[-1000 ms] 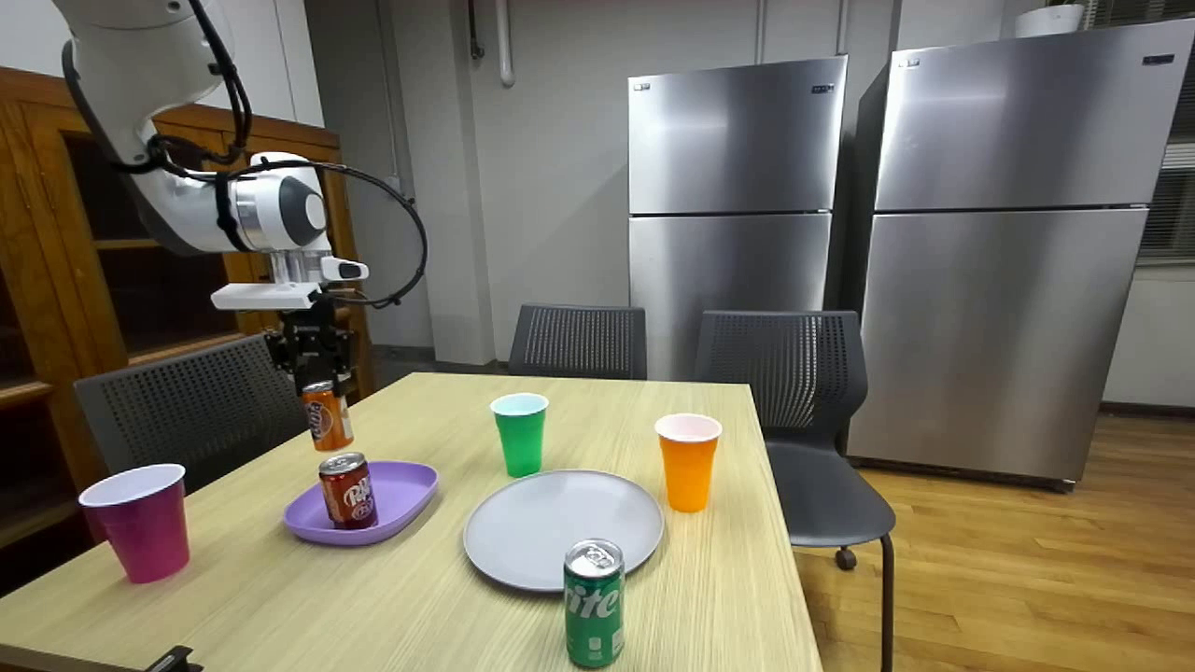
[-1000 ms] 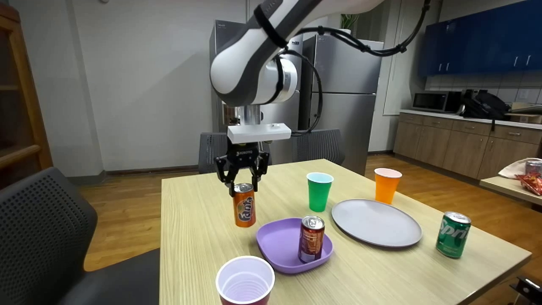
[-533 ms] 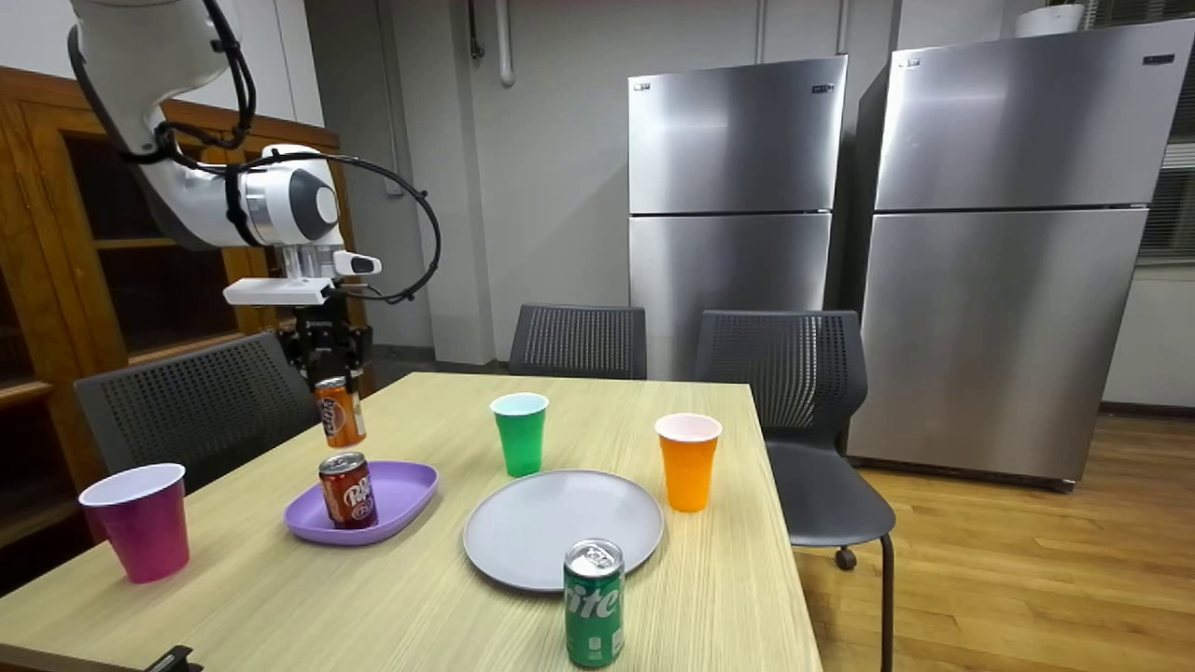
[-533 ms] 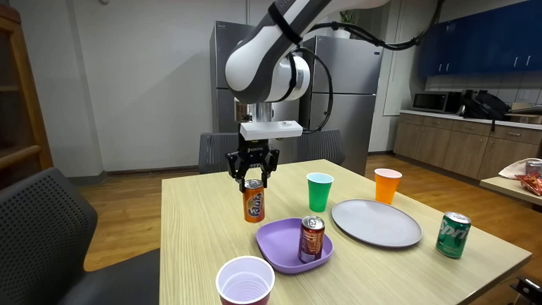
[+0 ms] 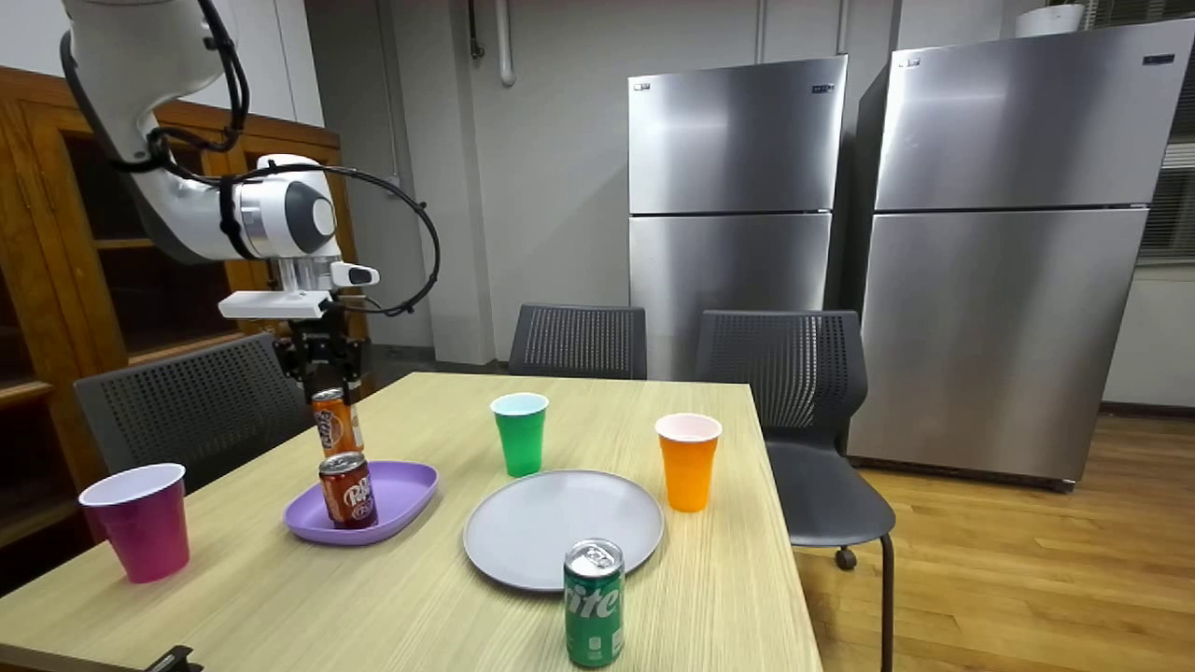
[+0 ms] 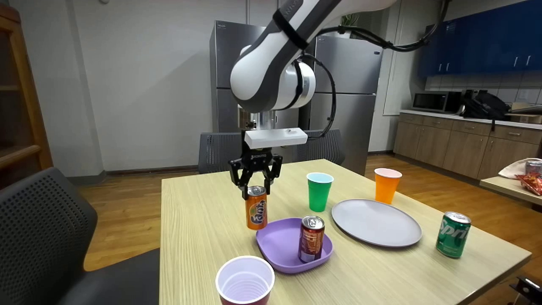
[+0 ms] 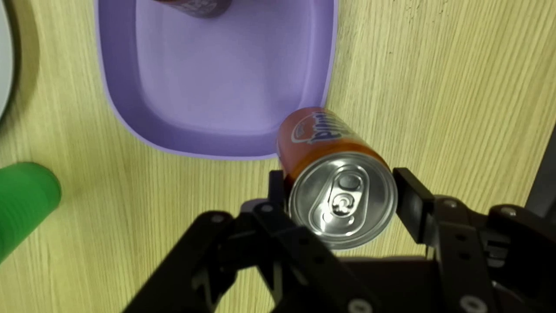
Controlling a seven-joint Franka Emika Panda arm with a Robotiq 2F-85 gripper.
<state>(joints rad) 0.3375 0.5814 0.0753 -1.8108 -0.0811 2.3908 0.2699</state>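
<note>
My gripper [image 6: 256, 192] is shut on an orange Fanta can [image 6: 256, 214], its fingers on both sides of the can's top. The can is roughly upright at the edge of a purple plate [image 6: 277, 248]. In the wrist view the can [image 7: 319, 132] overlaps the plate's corner [image 7: 226, 78]; I cannot tell whether its base touches anything. A dark red Dr Pepper can [image 6: 311, 241] stands on the plate and hides the Fanta can's base in an exterior view [image 5: 348, 495]. Only its lower edge shows in the wrist view [image 7: 204, 6].
On the table [image 5: 709, 579] stand a green cup [image 5: 521, 439], an orange cup [image 5: 688, 467], a grey plate [image 5: 560, 527], a green Sprite can [image 5: 594, 611] and a magenta cup [image 5: 145, 532]. Dark chairs [image 5: 784, 373] stand around the table. A wooden cabinet [image 5: 56, 233] is behind the arm.
The gripper and Fanta can have moved towards the purple plate, rightwards in both exterior views. They rose a little, then came lower over the last half second. The other things have not moved.
</note>
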